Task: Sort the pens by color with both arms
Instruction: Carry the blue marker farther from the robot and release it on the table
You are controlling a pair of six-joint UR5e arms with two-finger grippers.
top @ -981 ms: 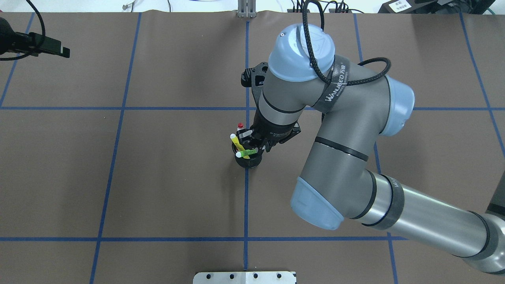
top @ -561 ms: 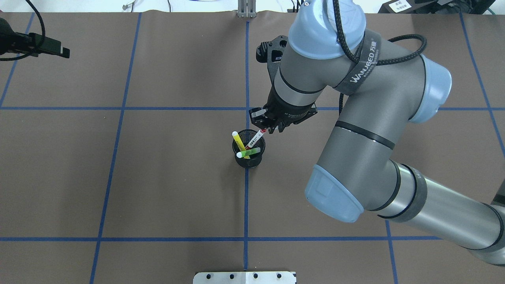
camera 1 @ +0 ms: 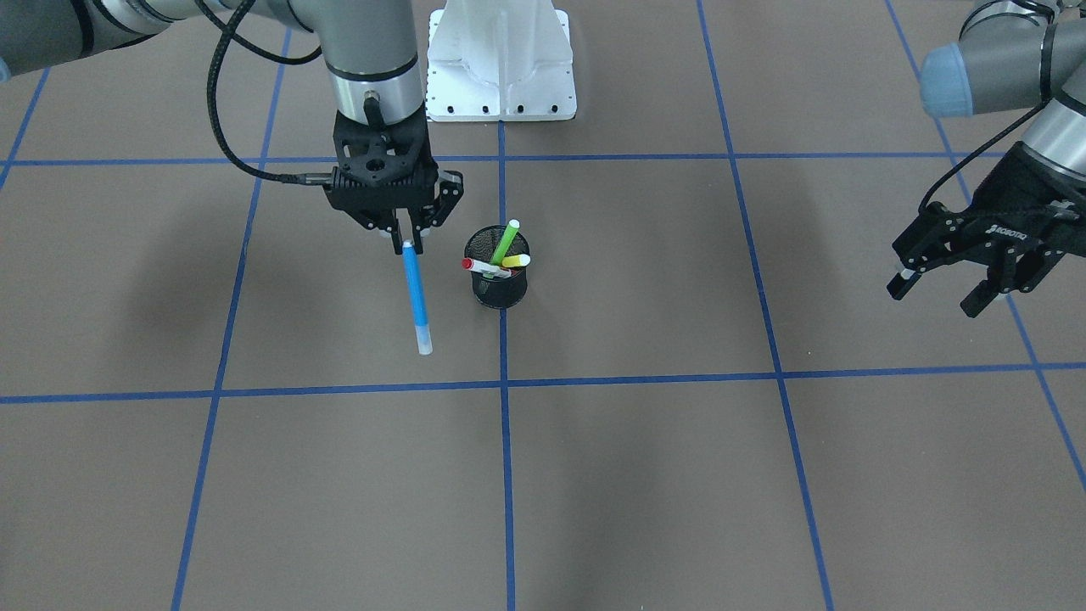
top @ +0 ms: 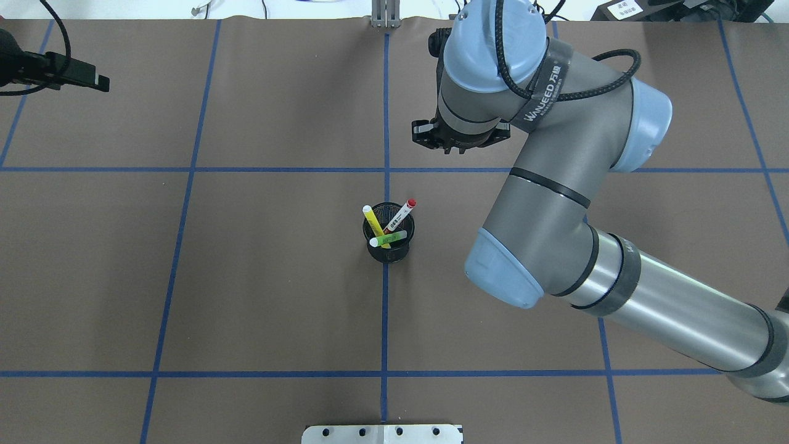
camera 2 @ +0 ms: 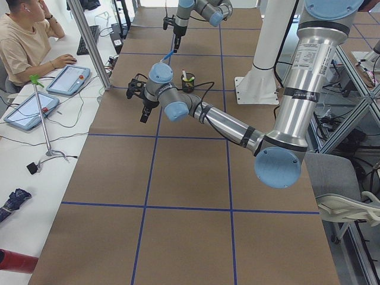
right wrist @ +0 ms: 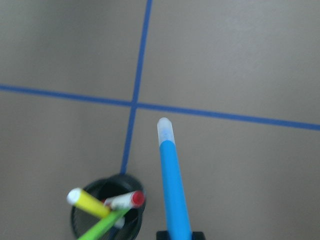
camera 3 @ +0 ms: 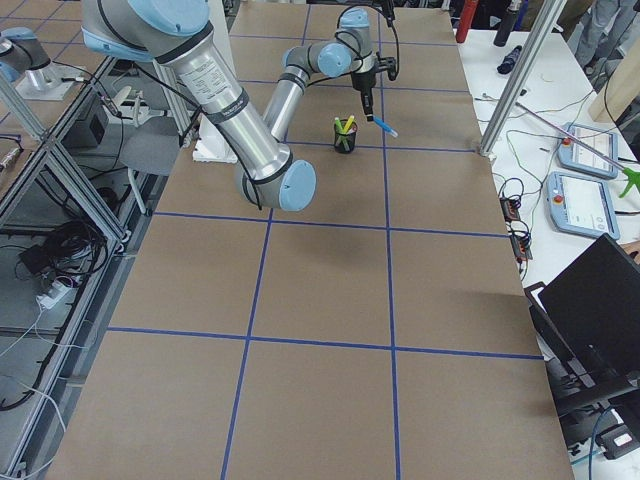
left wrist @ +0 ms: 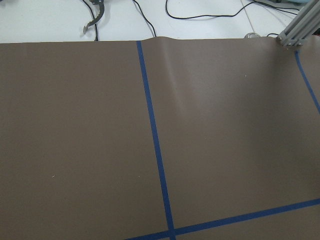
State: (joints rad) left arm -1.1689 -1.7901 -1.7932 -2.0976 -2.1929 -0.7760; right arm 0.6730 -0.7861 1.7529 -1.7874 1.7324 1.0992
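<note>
Three pens (camera 1: pixel 506 241) lean in the mesh cup (camera 1: pixel 499 290); right hand (camera 1: pixel 409 244) pinches the blue pen (camera 1: pixel 416 297), left hand (camera 1: pixel 933 299) spread.

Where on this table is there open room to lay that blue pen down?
Bare: the whole row of squares farthest from the white base, and the square between the mesh cup and left fingers. Crowded: just around the cup, with three pens, beside the right fingers holding the blue pen.

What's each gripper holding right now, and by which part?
Right gripper holds the blue pen by its upper end; the capped lower end hangs free. Left gripper: jaws open, nothing held.
</note>
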